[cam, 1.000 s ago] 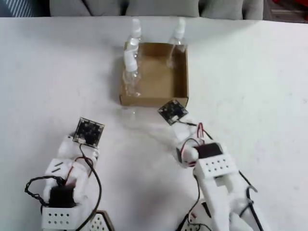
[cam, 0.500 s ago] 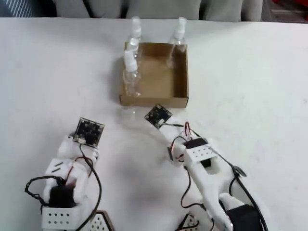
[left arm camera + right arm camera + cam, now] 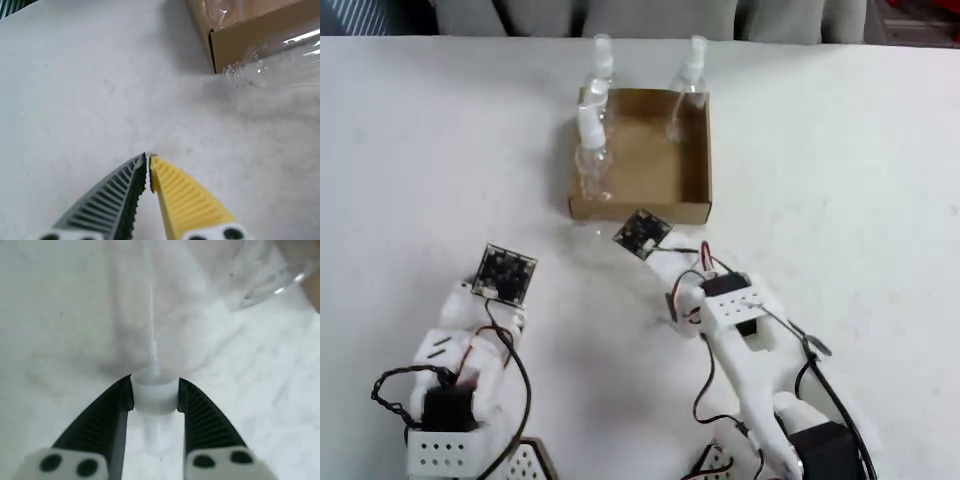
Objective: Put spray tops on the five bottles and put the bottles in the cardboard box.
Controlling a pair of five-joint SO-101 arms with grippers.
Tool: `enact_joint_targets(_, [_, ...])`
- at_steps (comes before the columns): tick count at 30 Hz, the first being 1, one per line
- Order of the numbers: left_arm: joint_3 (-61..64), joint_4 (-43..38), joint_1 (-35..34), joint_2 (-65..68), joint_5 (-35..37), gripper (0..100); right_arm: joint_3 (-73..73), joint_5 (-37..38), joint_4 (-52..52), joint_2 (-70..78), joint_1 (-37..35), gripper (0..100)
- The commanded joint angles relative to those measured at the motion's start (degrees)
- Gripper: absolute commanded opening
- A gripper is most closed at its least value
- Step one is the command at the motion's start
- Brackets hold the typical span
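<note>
The cardboard box (image 3: 650, 165) sits at the table's far middle, and several clear bottles with white spray tops (image 3: 591, 150) stand in it. One uncapped clear bottle (image 3: 265, 62) lies on the table against the box's near wall (image 3: 260, 35), its open neck towards the box's corner. My right gripper (image 3: 154, 385) is shut on a white spray top (image 3: 154, 396), whose thin dip tube (image 3: 150, 300) points forward beside the lying bottle's base. My left gripper (image 3: 149, 161) is shut and empty, low over bare table, well short of the bottle.
The right arm (image 3: 730, 310) stretches towards the box's near left corner, while the left arm (image 3: 470, 345) rests at the near left. White table lies open on both sides of the box. Chairs stand beyond the far edge.
The right arm has swung left and slightly forward with the spray top, closing on the lying bottle. The left arm has not moved.
</note>
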Motion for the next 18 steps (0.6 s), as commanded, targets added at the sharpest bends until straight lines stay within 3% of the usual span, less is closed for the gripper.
enact_joint_targets(1, [-0.09,-1.58,0.40,-0.04,-0.44,2,-3.34,7.65,6.02,-5.76,-3.12,2.4])
enact_joint_targets(6, [-0.09,-1.58,0.40,-0.04,-0.44,2,-3.25,13.80,13.05,-12.26,-13.41,2.8])
enact_joint_targets(12, [-0.09,-1.58,0.40,-0.04,-0.44,2,-1.67,14.15,11.03,-13.14,-23.34,3.7])
enact_joint_targets(18, [-0.09,-1.58,0.40,-0.04,-0.53,2,2.90,14.15,4.09,-13.14,-20.35,26.1])
